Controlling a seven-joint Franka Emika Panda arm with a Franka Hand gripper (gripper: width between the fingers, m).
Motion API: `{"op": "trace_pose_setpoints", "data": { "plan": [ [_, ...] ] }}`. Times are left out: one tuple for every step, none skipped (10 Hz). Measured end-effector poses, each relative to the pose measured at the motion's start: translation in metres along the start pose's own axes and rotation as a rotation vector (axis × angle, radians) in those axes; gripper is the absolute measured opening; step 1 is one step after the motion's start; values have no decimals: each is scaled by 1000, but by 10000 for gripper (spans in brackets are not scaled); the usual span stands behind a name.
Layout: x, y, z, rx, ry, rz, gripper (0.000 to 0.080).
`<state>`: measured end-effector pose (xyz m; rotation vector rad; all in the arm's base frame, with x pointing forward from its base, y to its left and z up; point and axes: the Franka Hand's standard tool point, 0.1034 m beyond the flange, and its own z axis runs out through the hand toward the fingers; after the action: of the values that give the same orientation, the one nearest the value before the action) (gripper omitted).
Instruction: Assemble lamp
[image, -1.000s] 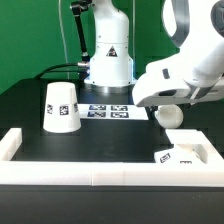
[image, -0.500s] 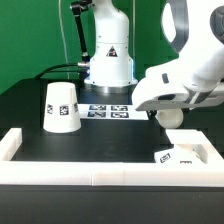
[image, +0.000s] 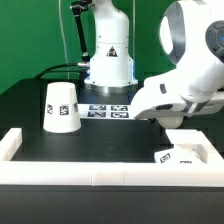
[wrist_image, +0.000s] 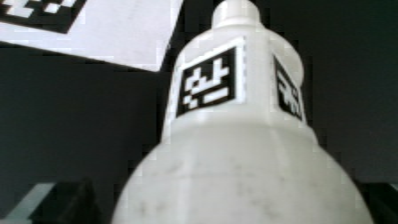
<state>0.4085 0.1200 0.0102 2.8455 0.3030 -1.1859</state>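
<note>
The arm (image: 185, 85) has dropped, now partly hiding the bulb (wrist_image: 222, 120) from the exterior view; the end effector (image: 168, 121) does not grip it.

The arm (image: 190, 75) wore glossy white rounded shells with grey seams at the joints. Its white pedestal (image: 110, 40), upper centre, bore a black triangular label (image: 112, 56); a thin whitish cable (image: 63, 40) hung at upper left.
</note>
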Motion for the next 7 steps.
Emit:
{"op": "trace_pose_setpoints", "data": {
  "plan": [
    [1, 0, 2, 0, -1, 0, 699],
    [1, 0, 3, 0, -3, -1, 699],
    [1, 1, 2, 1, -3, 0, 572],
    [1, 1, 2, 1, -3, 0, 572],
    [1, 1, 2, 1, -3, -1, 574],
    [1, 1, 2, 2, -2, -3, 574],
    [1, 2, 0, 2, 2, -4, 574]
  ]
}}
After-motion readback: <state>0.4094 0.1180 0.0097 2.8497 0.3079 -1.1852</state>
